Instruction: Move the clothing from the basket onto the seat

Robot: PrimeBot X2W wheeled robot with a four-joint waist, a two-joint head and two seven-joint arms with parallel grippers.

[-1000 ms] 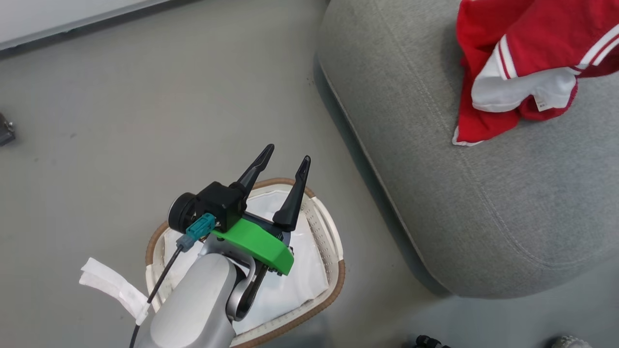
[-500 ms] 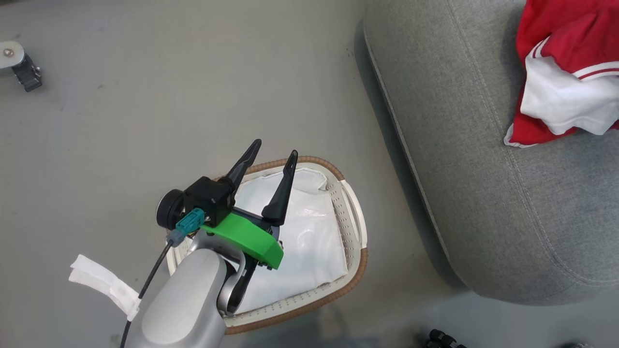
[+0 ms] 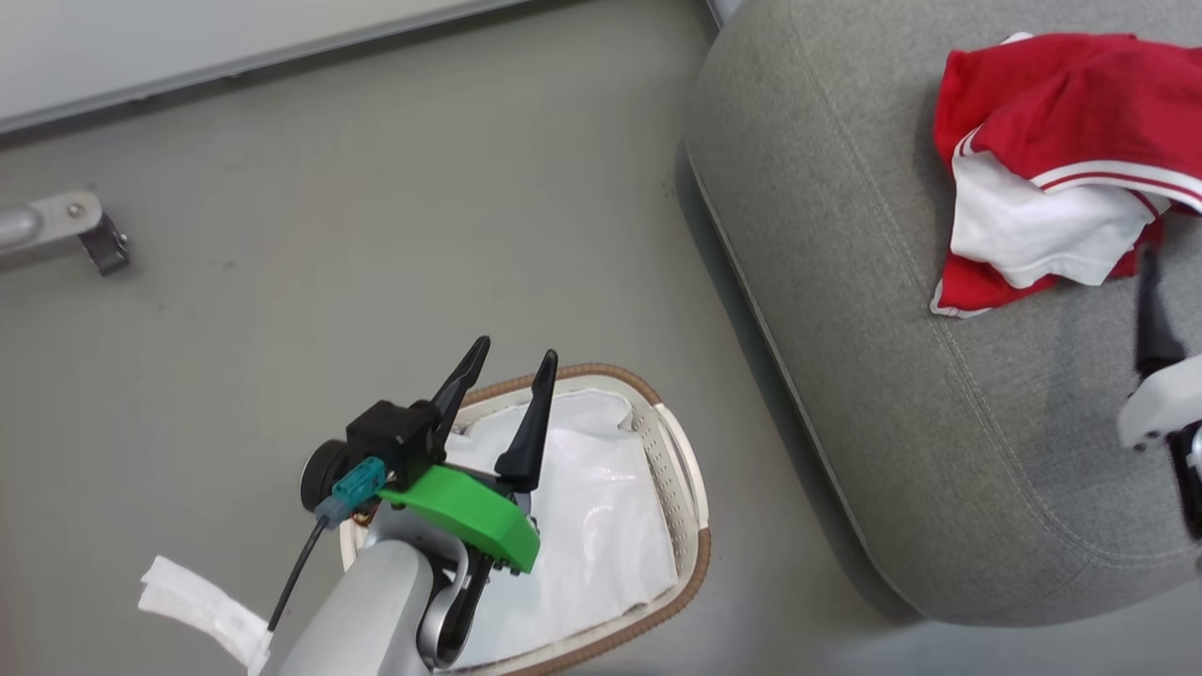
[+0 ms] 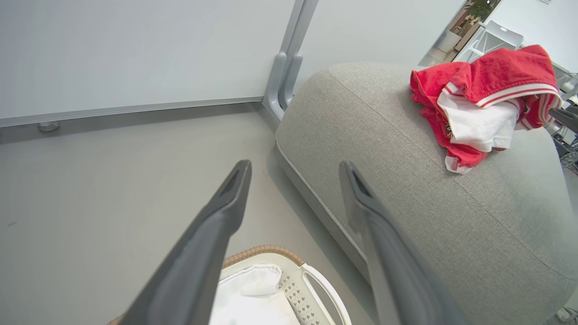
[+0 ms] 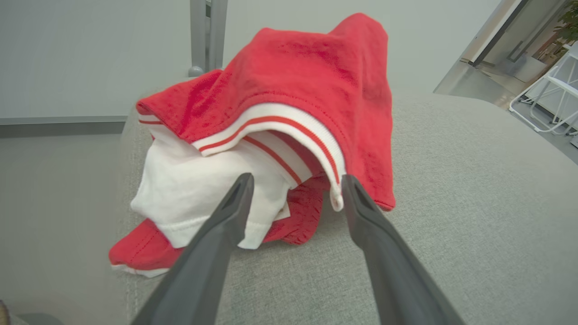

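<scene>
Right wrist view: right gripper (image 5: 296, 179) fingers apart, empty, tips just beside clothing (image 5: 280, 104) on seat (image 5: 451, 203). Head view: left gripper (image 3: 515, 350) spread, empty, above basket (image 3: 693, 526). Since earlier, right gripper comes into head view at right edge.

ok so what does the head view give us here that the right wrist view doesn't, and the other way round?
Head view: the basket on the floor with its white liner showing inside, the open left gripper over it, and a metal bracket on the floor at left.
Right wrist view: the striped trim close enough to see its stitching, and a white frame far in the background.
Both: the clothing heaped on the seat, and the right gripper, jaws apart at the heap's near edge.
</scene>
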